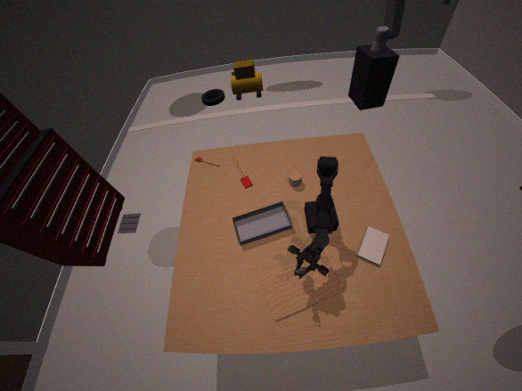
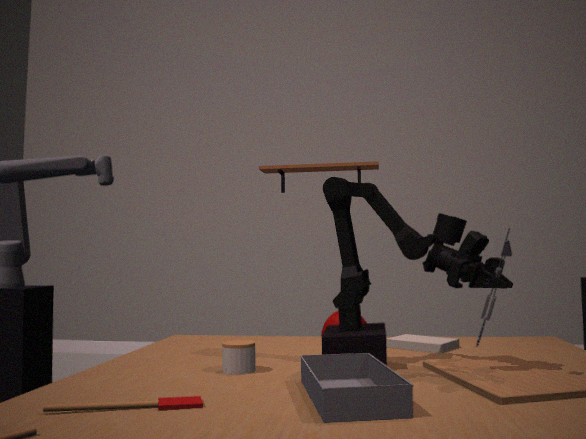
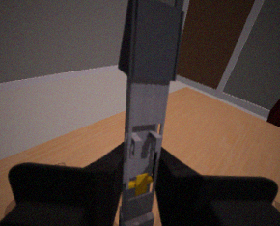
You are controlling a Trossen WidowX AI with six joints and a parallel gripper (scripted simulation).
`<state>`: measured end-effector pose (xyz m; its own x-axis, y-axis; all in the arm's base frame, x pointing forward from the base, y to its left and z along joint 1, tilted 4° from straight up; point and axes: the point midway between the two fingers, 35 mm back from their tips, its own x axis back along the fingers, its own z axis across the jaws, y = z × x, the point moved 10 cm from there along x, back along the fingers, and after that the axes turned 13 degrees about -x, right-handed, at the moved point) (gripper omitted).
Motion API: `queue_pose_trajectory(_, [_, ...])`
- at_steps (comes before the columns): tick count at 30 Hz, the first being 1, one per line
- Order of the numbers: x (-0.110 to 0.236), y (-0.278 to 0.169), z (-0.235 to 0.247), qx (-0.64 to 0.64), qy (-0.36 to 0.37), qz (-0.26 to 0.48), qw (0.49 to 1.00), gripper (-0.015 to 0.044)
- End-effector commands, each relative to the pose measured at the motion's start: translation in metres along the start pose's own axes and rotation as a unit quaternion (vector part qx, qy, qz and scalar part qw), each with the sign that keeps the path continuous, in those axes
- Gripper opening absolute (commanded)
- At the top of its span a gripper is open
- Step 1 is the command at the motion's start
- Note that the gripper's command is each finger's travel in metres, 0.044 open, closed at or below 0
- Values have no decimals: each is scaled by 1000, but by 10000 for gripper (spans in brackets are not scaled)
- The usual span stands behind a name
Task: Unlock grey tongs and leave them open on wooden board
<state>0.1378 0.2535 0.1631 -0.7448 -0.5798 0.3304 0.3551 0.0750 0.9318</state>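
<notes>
The grey tongs (image 2: 493, 289) are hanging nearly upright in the air, tips pointing down above the wooden board (image 2: 505, 376). The end effector (image 2: 492, 275) is clenching them near their hinge end, beside a small yellow catch (image 3: 140, 183). The roasting tin (image 2: 356, 386) is sitting apart on the surface (image 2: 150, 369).

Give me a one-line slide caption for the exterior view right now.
The hand holds the grey tongs nearly upright, tips down, in the air above the wooden board.
</notes>
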Motion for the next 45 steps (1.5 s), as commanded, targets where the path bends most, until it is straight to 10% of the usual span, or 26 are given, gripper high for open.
queue_pose_trajectory(1, [0, 1, 0, 1, -2, -4, 1000, -150])
queue_pose_trajectory(45, [-69, 24, 20, 34, -42, 234, 971, -150])
